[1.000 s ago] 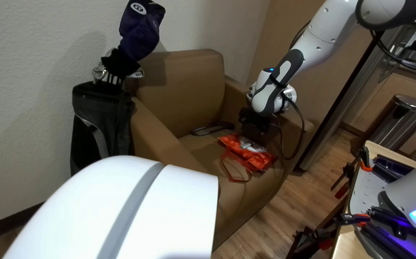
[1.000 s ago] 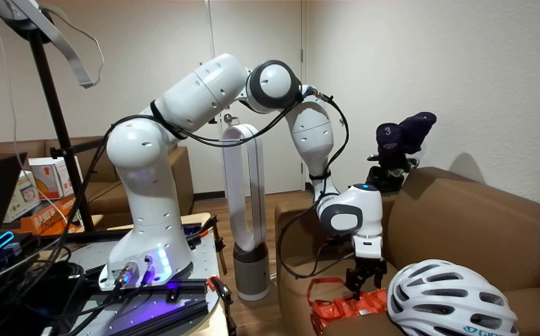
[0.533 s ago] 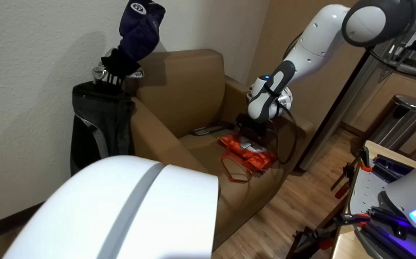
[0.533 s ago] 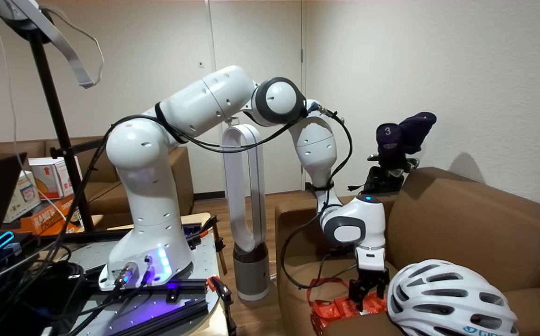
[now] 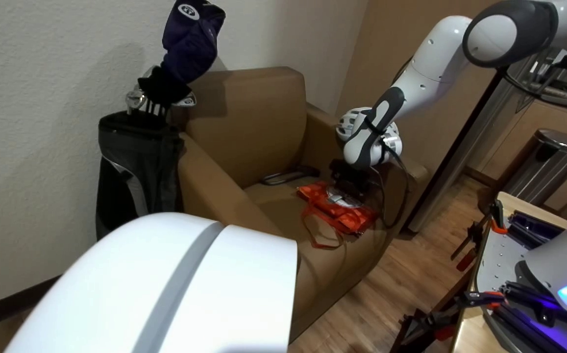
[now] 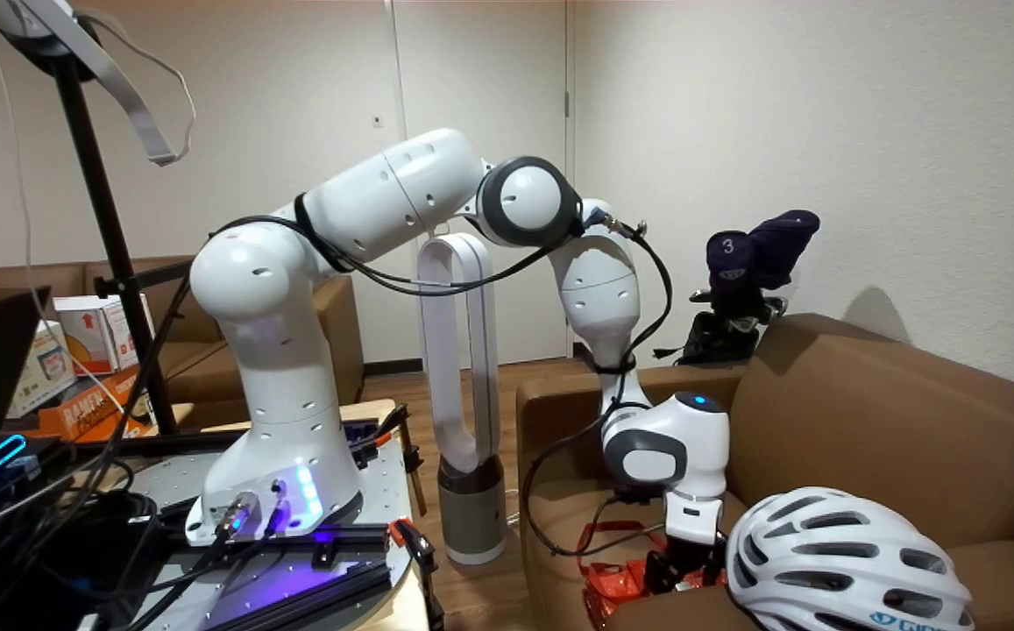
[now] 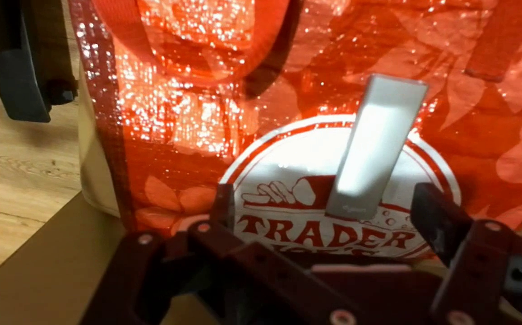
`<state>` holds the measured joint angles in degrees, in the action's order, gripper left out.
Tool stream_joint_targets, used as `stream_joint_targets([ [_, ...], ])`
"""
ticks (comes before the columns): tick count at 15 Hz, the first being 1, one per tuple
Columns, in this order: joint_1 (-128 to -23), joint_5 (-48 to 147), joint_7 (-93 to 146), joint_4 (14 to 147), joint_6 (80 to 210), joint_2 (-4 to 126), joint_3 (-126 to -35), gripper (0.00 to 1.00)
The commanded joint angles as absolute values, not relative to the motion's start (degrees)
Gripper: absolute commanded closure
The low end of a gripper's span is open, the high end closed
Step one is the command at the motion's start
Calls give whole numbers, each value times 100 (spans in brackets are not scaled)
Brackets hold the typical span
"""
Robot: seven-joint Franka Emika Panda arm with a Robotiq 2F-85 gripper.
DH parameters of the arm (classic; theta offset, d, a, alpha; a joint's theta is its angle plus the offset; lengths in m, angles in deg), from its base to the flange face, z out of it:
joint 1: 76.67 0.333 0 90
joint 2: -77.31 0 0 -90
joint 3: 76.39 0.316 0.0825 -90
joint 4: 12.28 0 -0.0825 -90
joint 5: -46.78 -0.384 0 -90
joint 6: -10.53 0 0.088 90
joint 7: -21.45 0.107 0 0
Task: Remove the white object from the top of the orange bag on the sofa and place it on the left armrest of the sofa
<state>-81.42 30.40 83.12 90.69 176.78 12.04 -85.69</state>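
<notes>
Wrist view showed your fingers (image 7: 436, 217) spread apart and holding nothing, likely so they could straddle the white object (image 7: 376, 149) resting atop the orange bag (image 7: 317, 90).

orange bag (image 7: 319, 95) shows paler leaf shapes, red-and-white logo (image 7: 303, 155) | white object (image 7: 376, 146) is silvery-white | sofa (image 5: 271, 206) is plain tan-brown | helmet (image 6: 835, 565) is white, dark-vented | gripper (image 7: 323, 197) is black

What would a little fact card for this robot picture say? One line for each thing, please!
To move: white object, lying on the orange bag, partly over its round logo
Goes to: left armrest
Robot: fingers open, gripping nothing
Bag: on the brown sofa
Other armrest: white helmet on top
Beside the sofa: golf bag
</notes>
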Motion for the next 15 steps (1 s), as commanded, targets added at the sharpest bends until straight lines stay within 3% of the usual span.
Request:
stream_joint_targets([
  [1,-8418,2879,7996,8806,17552,1040,-8324,0],
  [15,-8146,2898,7889,8354,18199,506,-8328,0],
])
